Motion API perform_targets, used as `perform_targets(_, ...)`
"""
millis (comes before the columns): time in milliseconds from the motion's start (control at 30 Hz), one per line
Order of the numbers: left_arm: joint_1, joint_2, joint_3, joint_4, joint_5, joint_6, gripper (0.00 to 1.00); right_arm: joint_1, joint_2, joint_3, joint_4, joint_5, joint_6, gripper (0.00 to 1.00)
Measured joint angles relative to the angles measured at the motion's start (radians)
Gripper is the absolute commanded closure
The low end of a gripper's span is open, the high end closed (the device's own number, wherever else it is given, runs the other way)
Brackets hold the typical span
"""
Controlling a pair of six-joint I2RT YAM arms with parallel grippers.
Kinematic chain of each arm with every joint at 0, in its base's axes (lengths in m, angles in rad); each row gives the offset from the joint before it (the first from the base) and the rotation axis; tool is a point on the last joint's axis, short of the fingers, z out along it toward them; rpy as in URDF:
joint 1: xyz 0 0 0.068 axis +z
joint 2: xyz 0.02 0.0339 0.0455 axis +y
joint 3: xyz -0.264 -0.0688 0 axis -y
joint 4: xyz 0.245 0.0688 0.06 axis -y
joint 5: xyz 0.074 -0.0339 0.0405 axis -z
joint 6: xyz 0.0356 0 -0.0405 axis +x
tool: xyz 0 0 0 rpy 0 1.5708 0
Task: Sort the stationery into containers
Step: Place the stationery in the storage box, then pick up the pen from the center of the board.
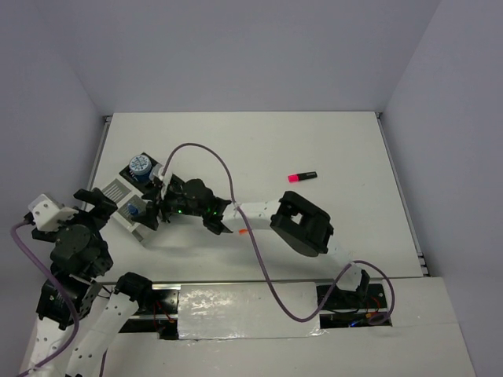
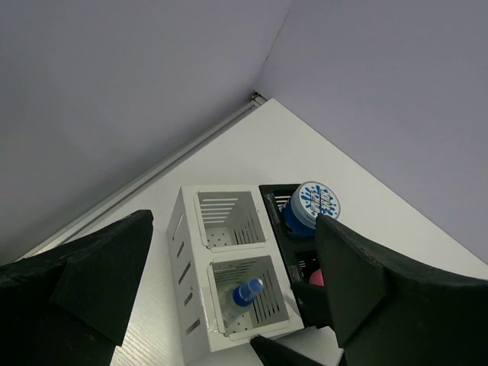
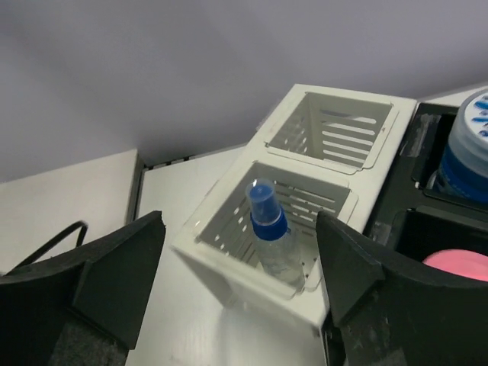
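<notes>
The right fingers [image 3: 114, 271] stand spread over the white organizer [image 3: 229, 274], where a blue-capped item [image 3: 268, 229] leans free in one compartment. The left fingers [image 2: 366, 267] are spread too, holding nothing. A blue-white tub [image 2: 314, 204] sits in the black box [image 3: 404, 232], and a pink-capped marker [image 1: 302, 176] lies well apart on the worktop [image 1: 314, 141]

The white table [image 1: 330, 149] carries the desk organizer [image 1: 116, 191] and a pink-capped marker [image 1: 302, 176], well apart.

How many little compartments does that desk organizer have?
4. Two white: far white compartment empty, near white compartment holds a blue-capped item. Two black: far black compartment holds a blue-white tub, near black compartment something pink.
</notes>
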Motion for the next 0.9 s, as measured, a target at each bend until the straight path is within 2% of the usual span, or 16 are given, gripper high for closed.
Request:
perform_targets(100, 0.000, 0.010, -0.007, 0.016, 0.006, 0.003, 0.01, 0.000, -0.119, -0.108, 0.010, 0.002, -0.006, 0.11)
perform_targets(133, 0.000, 0.015, -0.013, 0.026, 0.014, 0.005, 0.01, 0.000, -0.166, -0.142, 0.012, 0.009, -0.011, 0.01)
perform_targets(233, 0.001, 0.037, -0.027, 0.061, 0.076, 0.025, 0.01, 0.000, -0.350, -0.248, 0.012, 0.049, -0.025, 0.00)
perform_targets(400, 0.003, 0.110, -0.032, 0.138, 0.314, 0.087, 0.01, 0.000, -0.711, -0.389, -0.068, 0.298, -0.031, 0.00)
perform_targets(500, 0.003, 0.179, -0.032, 0.174, 0.478, 0.116, 0.01, -0.019, -0.893, -0.427, -0.240, 0.492, 0.015, 0.00)
perform_targets(633, 0.003, 0.265, -0.028, 0.181, 0.628, 0.133, 0.01, -0.122, -1.082, -0.530, -0.510, 0.623, 0.113, 0.00)
perform_targets(767, 0.003, 0.340, -0.019, 0.182, 0.747, 0.111, 0.01, -0.341, -1.245, -0.686, -0.783, 0.583, 0.187, 0.00)
perform_targets(833, 0.003, 0.378, -0.019, 0.179, 0.776, 0.082, 0.01, -0.425, -1.301, -0.734, -0.887, 0.538, 0.158, 0.00)
perform_targets(900, 0.002, 0.412, -0.011, 0.162, 0.782, 0.050, 0.01, -0.450, -1.326, -0.743, -0.973, 0.464, 0.090, 0.00)
